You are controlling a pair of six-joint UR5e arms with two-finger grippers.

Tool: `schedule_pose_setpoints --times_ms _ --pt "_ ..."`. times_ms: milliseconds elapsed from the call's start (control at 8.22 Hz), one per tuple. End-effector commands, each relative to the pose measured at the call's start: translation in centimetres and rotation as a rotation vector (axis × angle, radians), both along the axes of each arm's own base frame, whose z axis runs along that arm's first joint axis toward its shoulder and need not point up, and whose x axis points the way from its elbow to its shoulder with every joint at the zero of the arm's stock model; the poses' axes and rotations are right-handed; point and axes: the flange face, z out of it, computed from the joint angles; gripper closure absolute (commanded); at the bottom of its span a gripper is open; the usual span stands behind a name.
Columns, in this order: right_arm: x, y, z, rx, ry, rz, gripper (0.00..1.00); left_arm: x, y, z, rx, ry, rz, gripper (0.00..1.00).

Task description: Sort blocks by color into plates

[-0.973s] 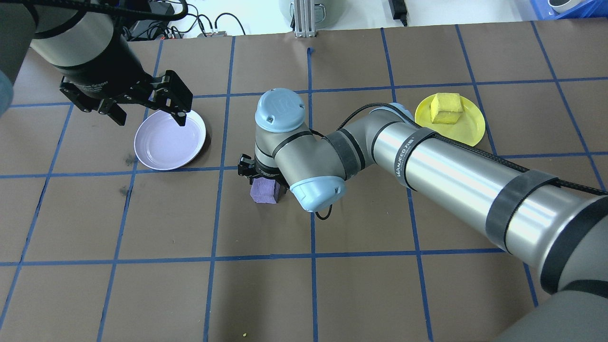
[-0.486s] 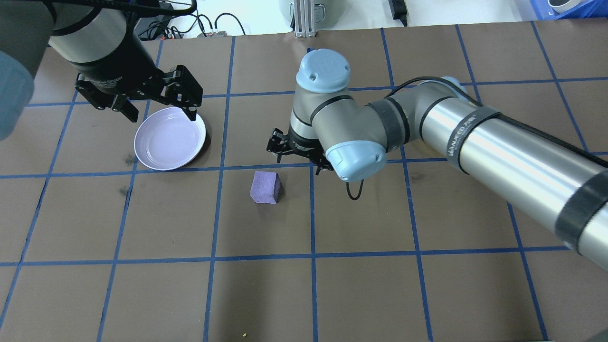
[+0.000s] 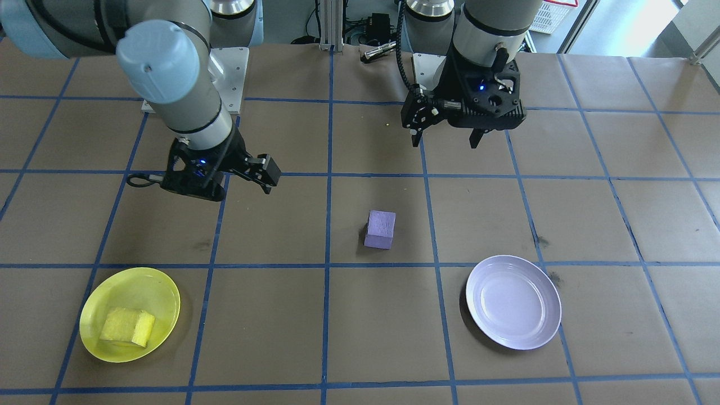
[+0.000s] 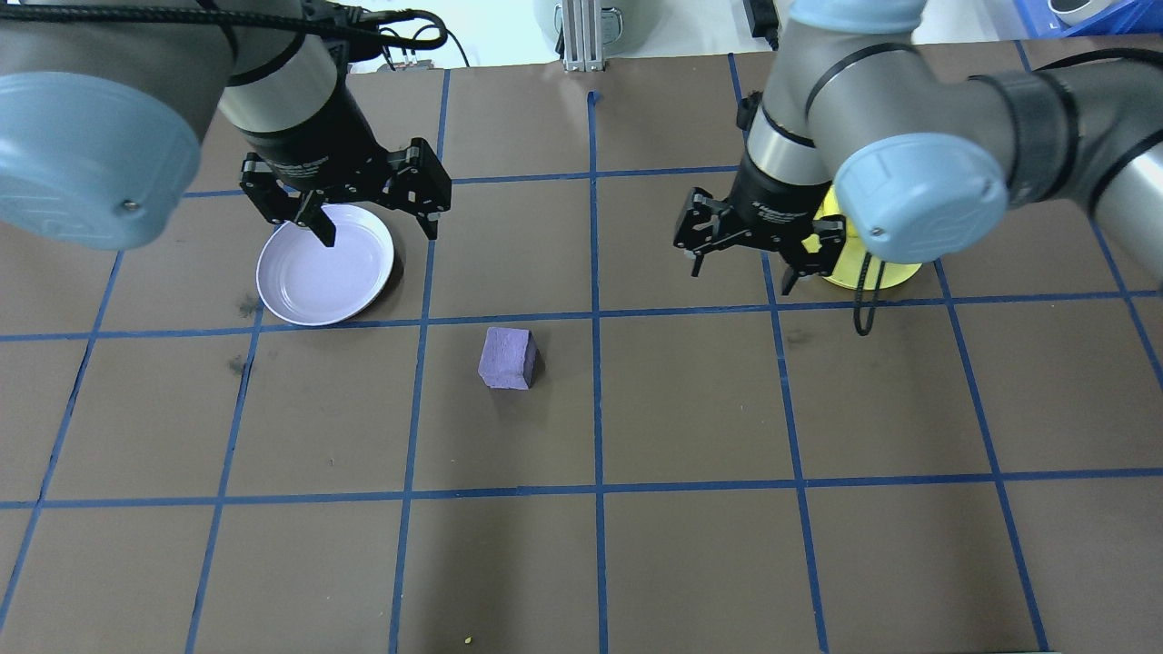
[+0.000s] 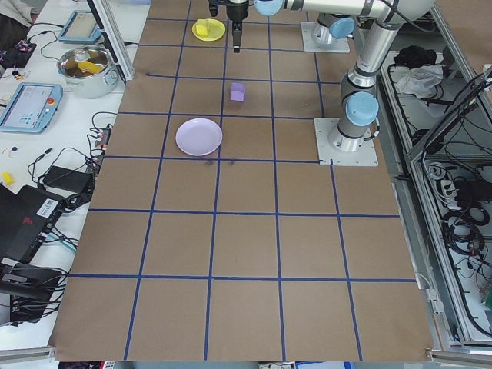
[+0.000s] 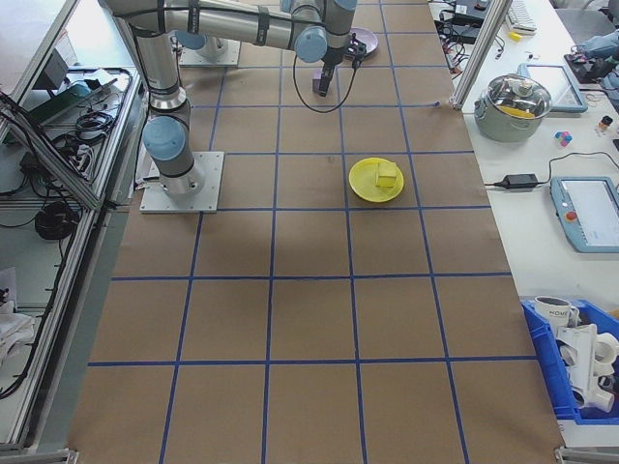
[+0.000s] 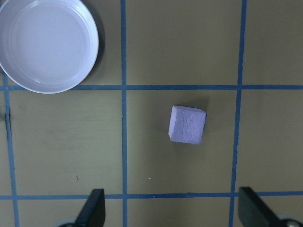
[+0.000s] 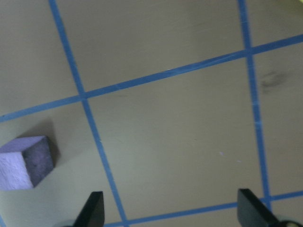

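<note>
We saw the small purple foam cube [image 4: 507,358] resting alone on the brown gridded tabletop [image 4: 690,545], just right of the empty lavender plastic plate [image 4: 324,264]. Our left tool [image 4: 368,213] hung released nearby, probably positioned to fetch it; our right tool [image 4: 743,259], released too, held nothing.

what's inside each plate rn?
The yellow plate holds the yellow block, lying flat. The lavender plate is empty; the purple block sits on the table between the plates. The overhead view hides most of the yellow plate behind the right arm.
</note>
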Motion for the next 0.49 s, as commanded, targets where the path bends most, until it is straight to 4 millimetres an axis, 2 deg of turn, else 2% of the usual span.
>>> schedule_pose_setpoints --times_ms 0,243,365 --pt "-5.5 3.6 5.9 -0.020 0.135 -0.001 0.00 -3.4 -0.9 -5.1 0.082 -0.013 0.023 0.00" --pt "-5.6 6.0 9.0 -0.066 0.140 -0.004 0.00 -3.8 -1.4 -8.6 0.129 -0.019 0.011 0.00" --pt "-5.5 6.1 9.4 -0.082 0.144 0.001 0.00 -4.1 -1.5 -10.4 0.164 -0.026 0.005 0.00"
